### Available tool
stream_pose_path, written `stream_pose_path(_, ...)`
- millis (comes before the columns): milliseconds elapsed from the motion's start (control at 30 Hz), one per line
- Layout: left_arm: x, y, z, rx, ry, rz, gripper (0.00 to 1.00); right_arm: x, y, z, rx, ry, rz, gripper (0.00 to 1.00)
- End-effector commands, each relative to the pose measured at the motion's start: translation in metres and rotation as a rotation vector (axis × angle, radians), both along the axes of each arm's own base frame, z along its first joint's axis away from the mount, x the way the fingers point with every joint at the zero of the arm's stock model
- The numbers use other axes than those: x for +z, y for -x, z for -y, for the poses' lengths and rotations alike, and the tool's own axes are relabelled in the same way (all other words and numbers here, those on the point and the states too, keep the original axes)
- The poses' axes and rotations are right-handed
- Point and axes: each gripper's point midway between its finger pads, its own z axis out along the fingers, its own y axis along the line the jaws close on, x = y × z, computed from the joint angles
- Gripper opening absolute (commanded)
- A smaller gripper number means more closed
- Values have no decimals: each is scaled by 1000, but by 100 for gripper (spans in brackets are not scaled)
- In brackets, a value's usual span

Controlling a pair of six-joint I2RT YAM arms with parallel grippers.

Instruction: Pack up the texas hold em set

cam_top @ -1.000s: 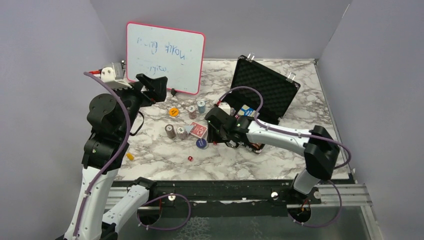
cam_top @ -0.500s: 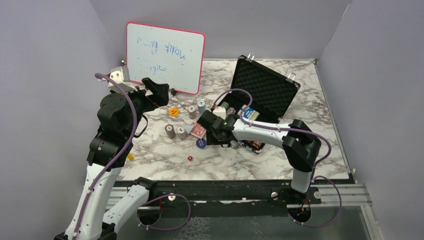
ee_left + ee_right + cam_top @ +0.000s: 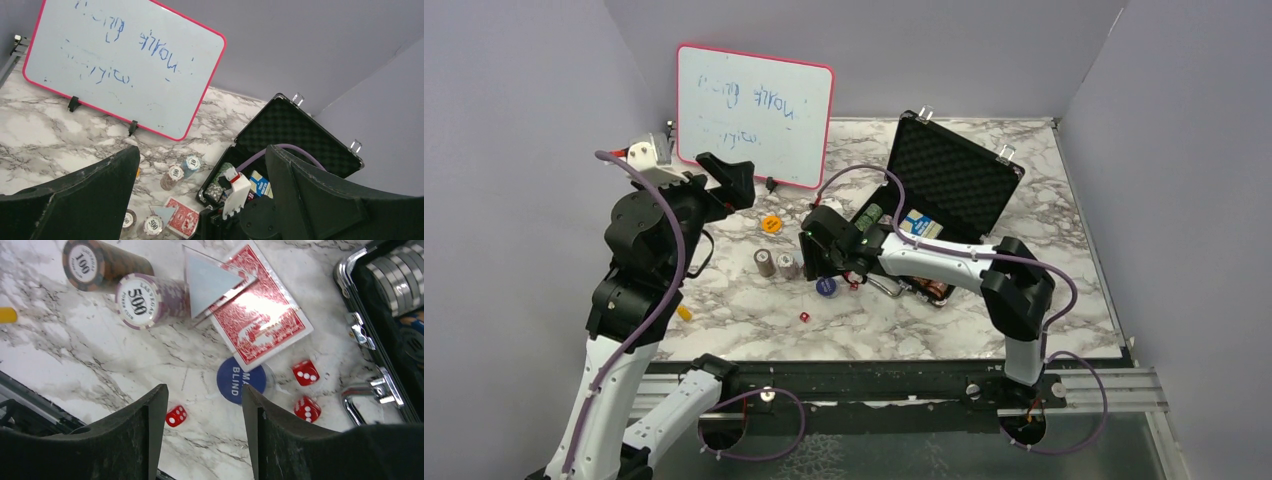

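Gathering loose pieces: my right fingers [image 3: 142,440] gape empty left of the case [image 3: 954,178]; next, I'd move on left to the chip stacks. Left fingers [image 3: 90,195] wide open.

brown chip stack [image 3: 82,262]: "100" printed on the round end face; ring lettering around it too small to read
purple chip stack [image 3: 136,301]: "500" on the end face; small arched lettering above it, seemingly "LAS VEGAS"
blue button [image 3: 240,380]: "BLIND" in white; above it only "MA", the rest hidden under the red-backed card [image 3: 260,320]
red die [image 3: 305,374]: three white pips on the upper face
upright chip stack [image 3: 174,173]: "100" on top
whiteboard [image 3: 125,65]: two lines of blue handwritten scrawl; not legible
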Motion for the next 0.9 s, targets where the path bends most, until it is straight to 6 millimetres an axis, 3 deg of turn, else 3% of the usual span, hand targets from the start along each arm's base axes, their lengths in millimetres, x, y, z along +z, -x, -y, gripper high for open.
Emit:
stream_pose_path(0,16,6,-10,44,-11,41,99,7,-4,-28,71,-52,29,60)
stream_pose_path(400,9,5,-13,61,-16,26,99,13,-15,-73,161,-84,85,68)
stream_pose_path(600,11,7,-17,76,-25,32,99,-7,-25,-78,140,-14,94,69)
stream_pose_path(867,13,9,-19,84,-32,39,99,-18,-32,-96,215,46,139,65)
